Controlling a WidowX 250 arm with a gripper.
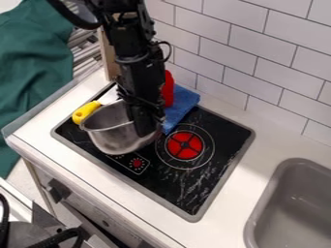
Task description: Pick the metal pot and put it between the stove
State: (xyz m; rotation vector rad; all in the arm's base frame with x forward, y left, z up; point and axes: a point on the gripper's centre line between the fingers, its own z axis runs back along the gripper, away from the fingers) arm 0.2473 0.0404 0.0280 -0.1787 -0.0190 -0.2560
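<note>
My gripper [143, 130] is down at the right-hand rim of the metal pot [115, 139], but I cannot tell how far open it is or whether it has hold of the metal. The pot sits over the left part of the stove [173, 180], left of the red burner [181, 151]. If I have only one side of the rim, the pot could swing or slip as I shift it, its weight hanging off to the left. Moving right, I might drag the blue cloth [184, 102] lying close behind me; moving left, I could shove the yellow piece [82, 113]. Letting go too near the stove's edge could leave the pot rocking on the counter [34, 134]. My own arm hides the pot's far right rim and part of the red object [168, 89]. I can't make out whether the pot's underside touches the stove, nor whether the yellow piece belongs to it.
</note>
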